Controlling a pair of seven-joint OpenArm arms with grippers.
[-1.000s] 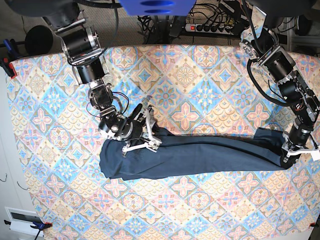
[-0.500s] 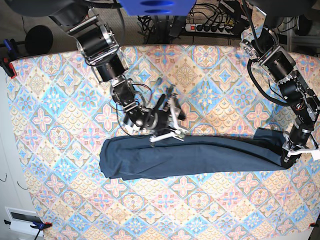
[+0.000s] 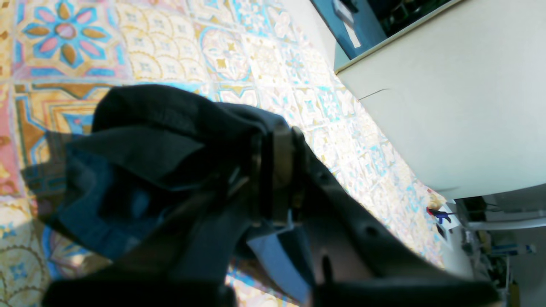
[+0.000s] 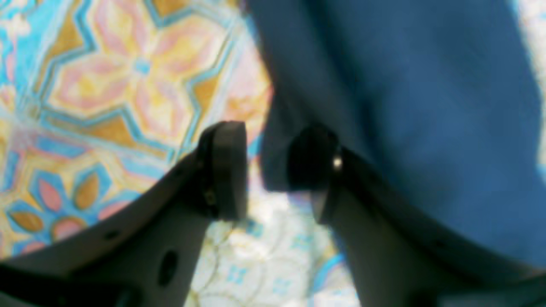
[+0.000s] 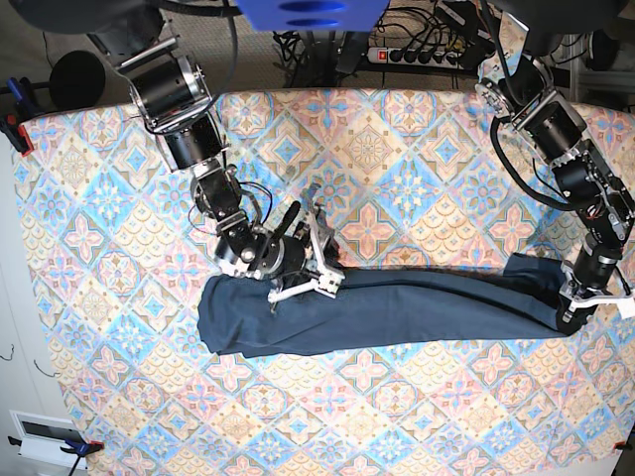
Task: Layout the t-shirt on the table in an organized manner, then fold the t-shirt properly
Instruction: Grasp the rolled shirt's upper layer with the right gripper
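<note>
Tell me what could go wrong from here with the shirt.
1. The left gripper is shut on one end of the t-shirt; pulling further could drag the whole strip toward the table edge.
2. The right gripper is open at the shirt's upper edge; closing now may catch only one layer.
3. The shirt lies in a long, wrinkled band, so a fold from here may come out crooked.

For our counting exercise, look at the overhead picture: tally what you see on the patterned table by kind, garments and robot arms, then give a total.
Garments: 1, the t-shirt
Robot arms: 2, the left arm and the right arm
Total: 3
</note>
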